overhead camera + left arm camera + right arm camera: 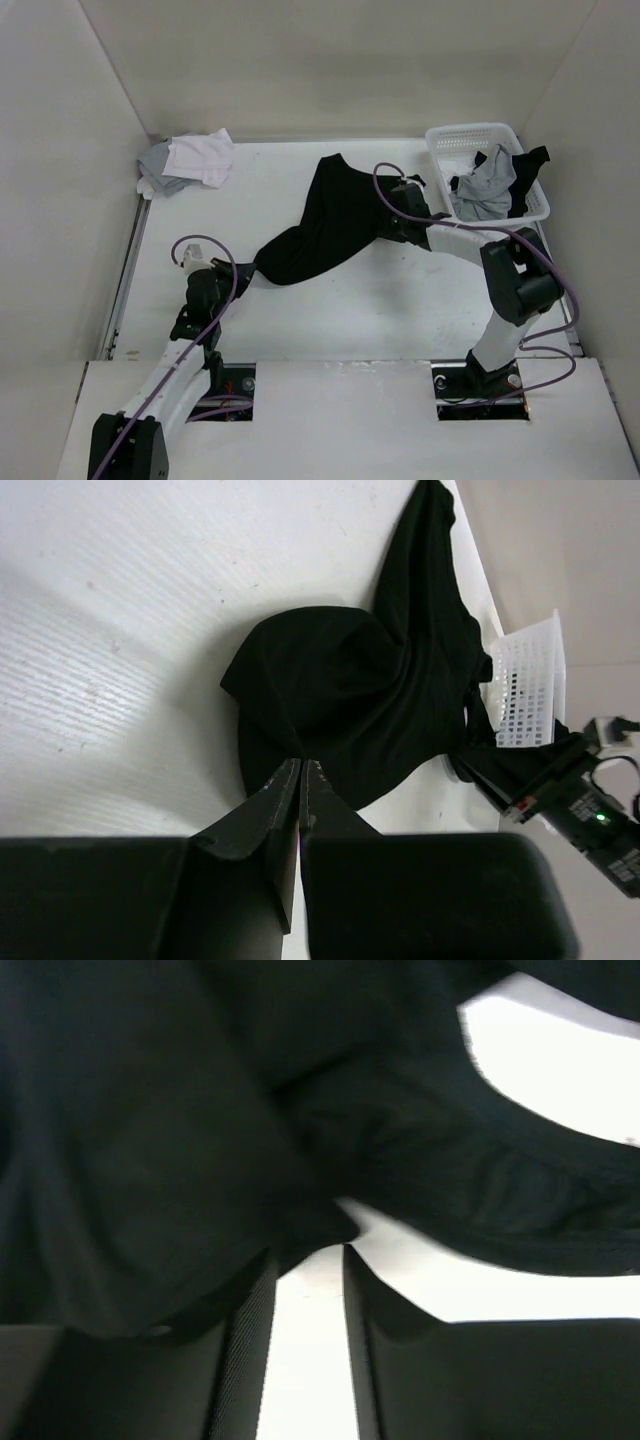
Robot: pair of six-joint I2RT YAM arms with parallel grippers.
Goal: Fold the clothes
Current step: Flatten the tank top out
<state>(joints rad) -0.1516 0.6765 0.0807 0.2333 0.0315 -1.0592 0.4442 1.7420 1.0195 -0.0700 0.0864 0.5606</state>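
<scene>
The black top lies stretched across the middle of the surface, between my two arms. It is thin, limp and light, so I expect it to sag and bunch wherever I don't hold it. A hem corner or a shoulder strap looks like the best place to pinch. My left end effector is clenched with its tips at the near hem, though I cannot tell whether cloth is caught between them. My right end effector stands parted at the top's right side, grasping nothing, with bare surface showing between its jaws. I count one top laid out, a white piece on a grey piece in the far left corner, and a second grey piece with a black piece in the one basket.
</scene>
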